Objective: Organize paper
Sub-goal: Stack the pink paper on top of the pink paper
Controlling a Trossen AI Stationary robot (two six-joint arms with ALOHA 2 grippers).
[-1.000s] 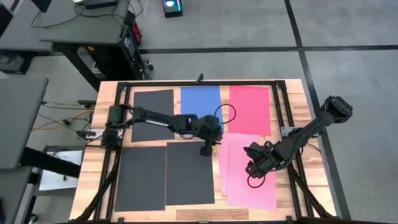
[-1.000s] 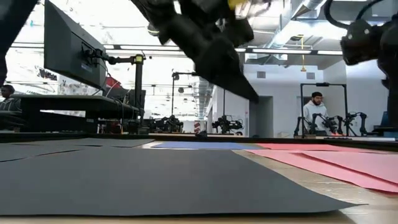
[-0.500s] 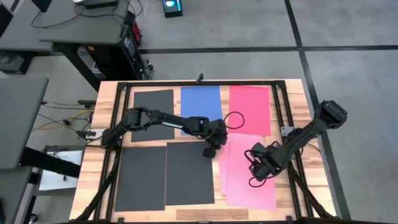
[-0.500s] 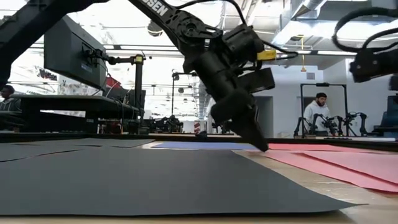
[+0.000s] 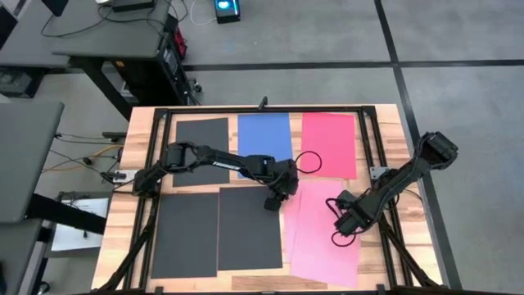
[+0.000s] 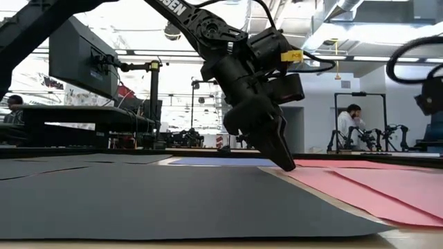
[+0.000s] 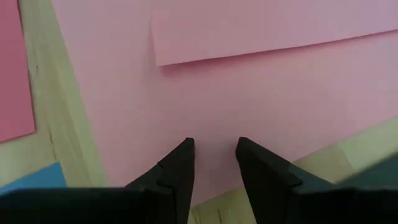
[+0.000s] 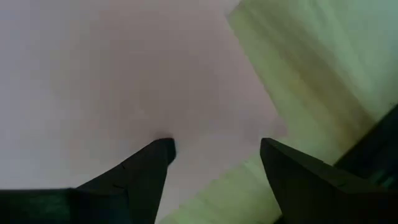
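Observation:
Two pink sheets [image 5: 323, 238] lie overlapped and askew at the table's near right; the upper one's corner [image 7: 153, 62] shows in the left wrist view. My left gripper [image 5: 277, 201] slants down onto their left edge, its fingers [image 7: 213, 146] a little apart with nothing between them. My right gripper [image 5: 348, 220] points straight down at their right edge, partly open [image 8: 214, 146]. A black sheet [image 5: 201, 141], a blue sheet [image 5: 266, 135] and a red sheet [image 5: 329, 143] lie flat in a far row. Two black sheets [image 5: 217, 233] lie at the near left. My left gripper sets both fingertips [image 7: 184, 149] on the lower pink sheet close to its left edge [image 6: 294, 171], near the far corner. It comes slanting down from the table's left and pinches nothing. The sheet lies flat on the table. My right gripper stands both spread fingertips [image 8: 163, 148] on a pink sheet beside its corner [image 8: 273, 127], from above, pointing down. The sheet lies flat on the wood.
A dark metal frame [image 5: 262, 109] runs round the tabletop. A strip of bare wood [image 7: 56, 118] separates the pink sheets from the red one. Beyond the table stand a monitor [image 6: 79, 55] and benches, with a person [image 6: 351, 121] far back.
My left gripper has come down, tipping steeper, onto the pink sheets' left edge. My right gripper has sunk and gone toward the table's near right. The pink sheets have slid a little toward the near edge and turned slightly.

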